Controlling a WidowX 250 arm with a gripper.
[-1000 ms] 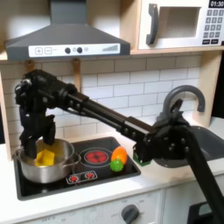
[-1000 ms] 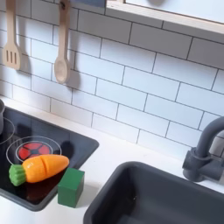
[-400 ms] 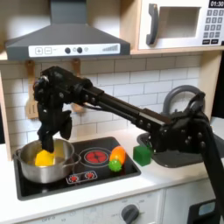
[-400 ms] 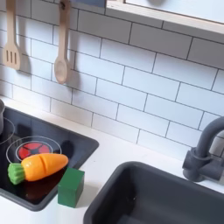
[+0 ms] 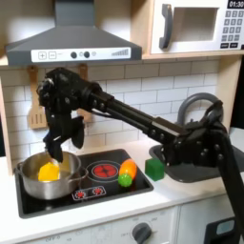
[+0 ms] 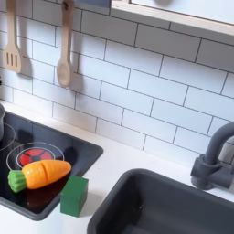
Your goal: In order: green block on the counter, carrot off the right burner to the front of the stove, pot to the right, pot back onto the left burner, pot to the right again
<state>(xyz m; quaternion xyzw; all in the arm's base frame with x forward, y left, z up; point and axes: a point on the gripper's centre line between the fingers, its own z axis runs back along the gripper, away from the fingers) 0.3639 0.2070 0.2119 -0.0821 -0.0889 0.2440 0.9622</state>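
Carrot lies flat on the right burner of the stove. In the second exterior view we see its long axis run roughly left-right, light green end toward the second exterior view's left, orange end toward the right. In the first exterior view the carrot sits at the stove's right side with the green end nearest the camera.

Green block sits on the worktop, just off the stove's front right corner, near the carrot's orange end; we can't tell whether they touch. In the first exterior view the block is just beside the carrot, between it and the sink.

Pot is on the left burner, a yellow toy food piece inside it. Spatula and wooden spoon hang on the tiled wall behind; dark grey faucet stands at the sink.

Gripper hangs point-down over the pot, just above its rim near the yellow piece. We see the fingers holding nothing; we can't tell how far apart they stand. Carrot and block are well apart from the fingers, off to the first exterior view's right, with the arm's long link passing above them.
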